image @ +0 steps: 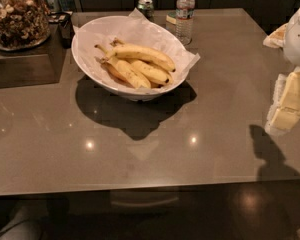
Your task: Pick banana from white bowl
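Note:
The banana (pixel 142 55) is the thickest yellow one and lies on top at the back of a bunch in the white bowl (pixel 85 59). The bowl is lined with crinkled white paper and stands on the grey table, left of centre towards the back. Slimmer bananas (pixel 140 73) lie in front of the banana. My gripper (pixel 285 106), white with yellowish parts, hangs at the right edge of the view, well to the right of the bowl and above the table. It holds nothing that I can see.
A glass jar of nuts (pixel 17 16) stands on a dark stand (pixel 25 64) at the back left. A water bottle (pixel 184 14) and a can (pixel 146 6) stand just behind the bowl. The table's front edge (pixel 140 186) runs across the lower view.

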Robot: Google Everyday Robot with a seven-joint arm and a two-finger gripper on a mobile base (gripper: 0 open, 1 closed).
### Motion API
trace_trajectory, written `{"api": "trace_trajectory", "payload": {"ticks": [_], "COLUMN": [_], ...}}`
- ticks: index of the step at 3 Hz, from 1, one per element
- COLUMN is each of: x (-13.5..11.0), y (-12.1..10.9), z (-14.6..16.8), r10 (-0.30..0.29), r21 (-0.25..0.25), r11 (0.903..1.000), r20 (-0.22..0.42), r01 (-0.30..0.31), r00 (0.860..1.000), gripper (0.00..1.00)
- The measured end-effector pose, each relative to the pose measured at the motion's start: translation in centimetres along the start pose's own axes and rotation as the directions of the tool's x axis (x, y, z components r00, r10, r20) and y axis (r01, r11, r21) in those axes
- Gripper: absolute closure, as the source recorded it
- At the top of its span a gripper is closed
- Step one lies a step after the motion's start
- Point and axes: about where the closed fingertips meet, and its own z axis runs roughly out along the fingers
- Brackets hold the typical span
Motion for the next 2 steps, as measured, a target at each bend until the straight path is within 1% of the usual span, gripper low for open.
{"api": "trace_trajectory", "payload": {"ticks": [1, 2], "x": [0.0, -2.4], "y": [0.0, -1.0], "z": [0.0, -0.4], "r10": [0.000, -0.025], "r21": [0.000, 0.007], "r11": [1.0000, 0.9997], "r20": [0.000, 0.097], "r01": [0.000, 0.025], "r00": [1.000, 0.995], "gripper": [0.00, 0.00]}}
